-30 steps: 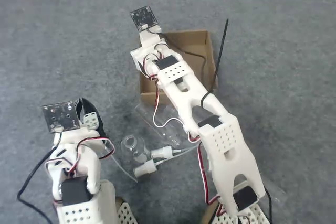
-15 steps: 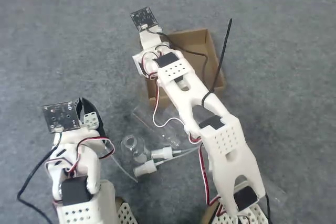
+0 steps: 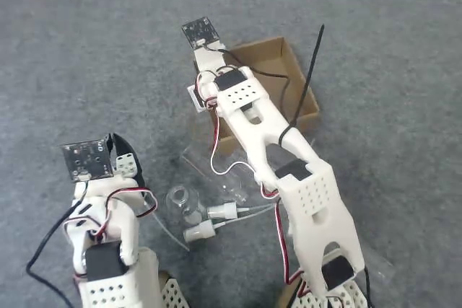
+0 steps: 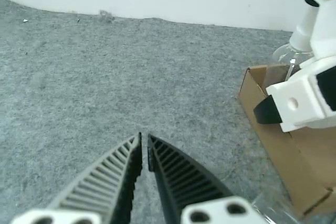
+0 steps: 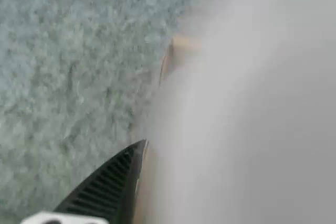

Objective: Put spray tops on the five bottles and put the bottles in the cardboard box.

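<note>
Grey carpet [image 3: 86, 70] is covering the whole work surface, running back to a pale wall. Nearest, at 9 o'clock in the high view, the left gripper [image 4: 144, 140] is hanging high over bare carpet with its jaws together on nothing. Just beyond it, near 6 o'clock, a clear bottle [image 3: 180, 203] is lying uncapped beside two loose spray tops [image 3: 209, 223], their dip tubes trailing across the carpet, and more clear plastic is lying under the right arm [image 3: 253, 120]. That arm is stretching out toward 12 o'clock, where the right gripper [image 5: 140, 150] is sitting against a pale, blurred mass; whether it is gripping cannot be told. A capped bottle [image 4: 287, 55] is standing upright at the rim of the cardboard box [image 3: 303, 81], right beside that gripper. Over the last second the box has been swinging round, its near right corner sliding out toward 3 o'clock. The arm or the bottle is probably nudging a wall rather than dropping in cleanly, and the loose bottles are waiting for tops.
</note>
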Action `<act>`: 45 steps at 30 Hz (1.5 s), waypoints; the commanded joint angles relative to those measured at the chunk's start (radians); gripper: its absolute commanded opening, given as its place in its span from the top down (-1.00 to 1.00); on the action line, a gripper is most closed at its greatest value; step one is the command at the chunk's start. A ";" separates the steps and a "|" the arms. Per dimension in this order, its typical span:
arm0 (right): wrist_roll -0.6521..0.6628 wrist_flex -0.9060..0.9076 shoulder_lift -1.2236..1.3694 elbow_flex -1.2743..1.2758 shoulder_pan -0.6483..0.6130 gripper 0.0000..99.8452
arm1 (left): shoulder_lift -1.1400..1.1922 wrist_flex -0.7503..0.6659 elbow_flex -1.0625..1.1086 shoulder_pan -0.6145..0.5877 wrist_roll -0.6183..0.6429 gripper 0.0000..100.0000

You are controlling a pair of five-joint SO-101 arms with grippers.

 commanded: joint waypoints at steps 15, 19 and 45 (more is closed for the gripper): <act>-0.003 0.282 -0.249 -0.023 0.010 0.23 | -0.015 -0.035 -0.012 -0.006 -0.012 0.97; -0.002 0.329 -0.285 -0.023 0.010 0.23 | -0.015 -0.035 -0.012 -0.006 -0.012 0.97; 0.057 0.598 -0.550 -0.017 -0.005 0.23 | -0.015 -0.037 -0.012 -0.006 -0.012 0.97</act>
